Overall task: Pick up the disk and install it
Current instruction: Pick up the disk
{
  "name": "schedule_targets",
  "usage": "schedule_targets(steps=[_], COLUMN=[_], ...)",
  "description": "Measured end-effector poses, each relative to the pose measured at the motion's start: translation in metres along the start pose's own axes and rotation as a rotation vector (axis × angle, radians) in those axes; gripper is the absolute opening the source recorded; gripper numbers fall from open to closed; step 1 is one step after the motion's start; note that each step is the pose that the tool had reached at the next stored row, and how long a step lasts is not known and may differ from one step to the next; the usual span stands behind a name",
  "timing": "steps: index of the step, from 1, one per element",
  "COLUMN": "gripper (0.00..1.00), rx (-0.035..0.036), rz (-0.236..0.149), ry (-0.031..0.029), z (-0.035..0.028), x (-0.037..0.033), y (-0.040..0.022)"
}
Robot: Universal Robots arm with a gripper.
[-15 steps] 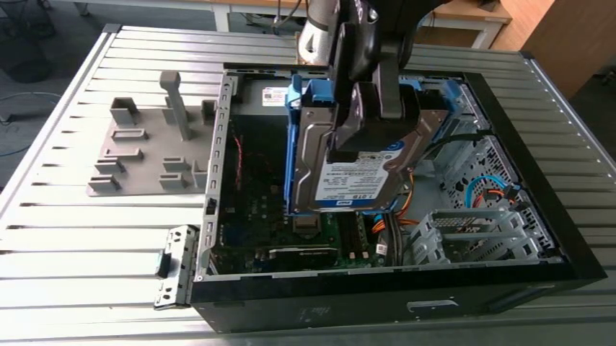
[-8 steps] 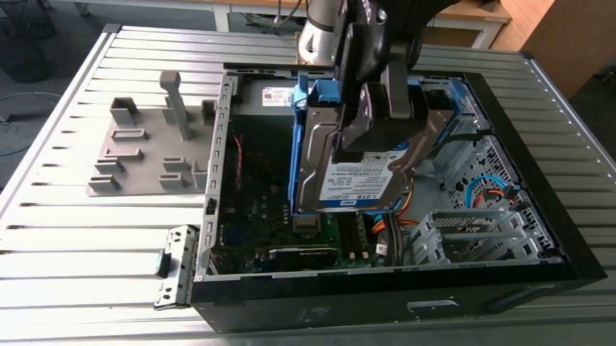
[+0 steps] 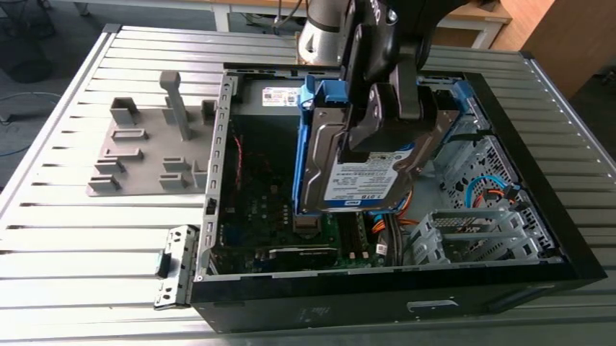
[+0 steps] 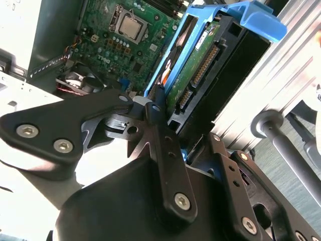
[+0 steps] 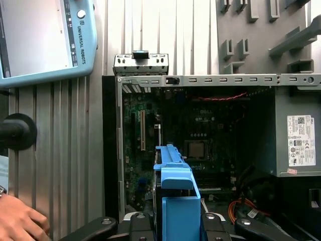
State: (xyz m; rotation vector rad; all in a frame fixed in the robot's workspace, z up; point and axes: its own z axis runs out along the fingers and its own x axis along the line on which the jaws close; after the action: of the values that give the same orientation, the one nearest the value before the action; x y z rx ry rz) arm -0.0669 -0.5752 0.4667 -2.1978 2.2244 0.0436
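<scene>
you have the tool (image 3: 390,124) clenched on the disk (image 3: 371,182), gripping its upper end. the disk hangs tilted over the inside of the open case (image 3: 385,306), label facing sideways, blue bracket (image 3: 310,126) along its edges. the case sits on the counter (image 3: 77,238). in the first wrist view a hand (image 5: 20,221) shows beside the case

Silver disk (image 3: 361,180), blue-framed, white-and-blue label showing in the exterior view. Held aloft and steeply tilted, labelled end lowest. Positioned above the open computer case (image 3: 385,306), within its walls, clear of its floor.
</scene>
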Motion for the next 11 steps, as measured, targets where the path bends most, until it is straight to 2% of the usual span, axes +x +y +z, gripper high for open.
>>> schedule_targets(steps=[11], gripper=[0.36], rx=[0.0], rz=[0.0], ry=[-0.0001], z=[0.0], x=[-0.0001], y=[-0.0041])
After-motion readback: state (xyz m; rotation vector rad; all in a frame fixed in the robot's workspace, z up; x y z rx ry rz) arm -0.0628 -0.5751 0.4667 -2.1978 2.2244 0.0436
